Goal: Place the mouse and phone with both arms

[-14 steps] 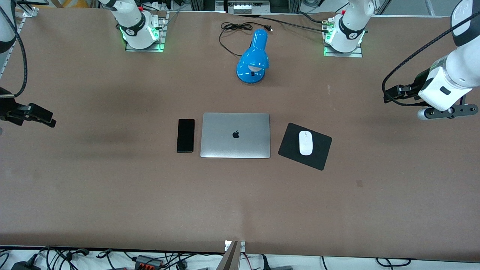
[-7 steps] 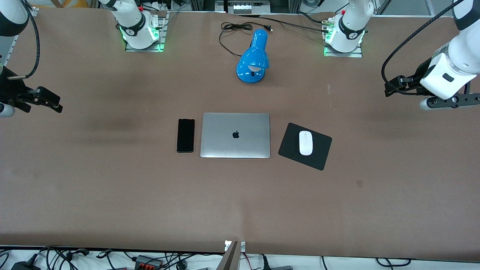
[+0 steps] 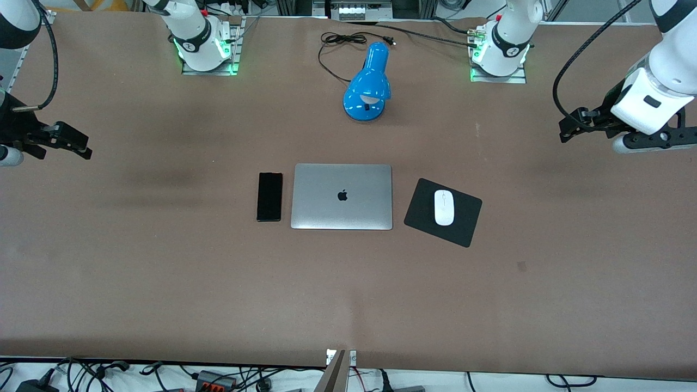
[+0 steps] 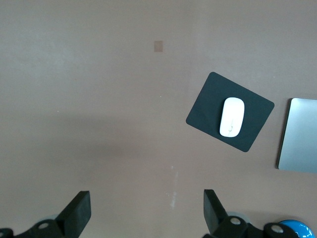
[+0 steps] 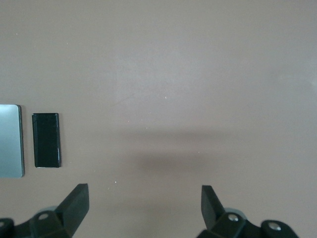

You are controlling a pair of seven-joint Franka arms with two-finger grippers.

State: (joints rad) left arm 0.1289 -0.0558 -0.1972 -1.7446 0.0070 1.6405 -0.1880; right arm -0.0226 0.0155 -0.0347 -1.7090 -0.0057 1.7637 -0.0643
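The white mouse (image 3: 444,207) lies on a black mouse pad (image 3: 422,218), beside the closed laptop toward the left arm's end. It also shows in the left wrist view (image 4: 232,116). The black phone (image 3: 269,196) lies flat beside the laptop toward the right arm's end, and shows in the right wrist view (image 5: 46,140). My left gripper (image 3: 570,128) is open and empty over bare table at the left arm's end; its jaws stand wide apart (image 4: 146,203). My right gripper (image 3: 76,146) is open and empty over bare table at the right arm's end (image 5: 143,196).
A closed silver laptop (image 3: 342,196) lies between the phone and the mouse pad. A blue desk lamp (image 3: 369,87) with a black cord lies farther from the front camera, between the arm bases. The brown table (image 3: 348,294) is bare elsewhere.
Both grippers have drawn back a little toward the robots' edge of the table and stay high at the table's ends. The mouse and the phone have not moved.
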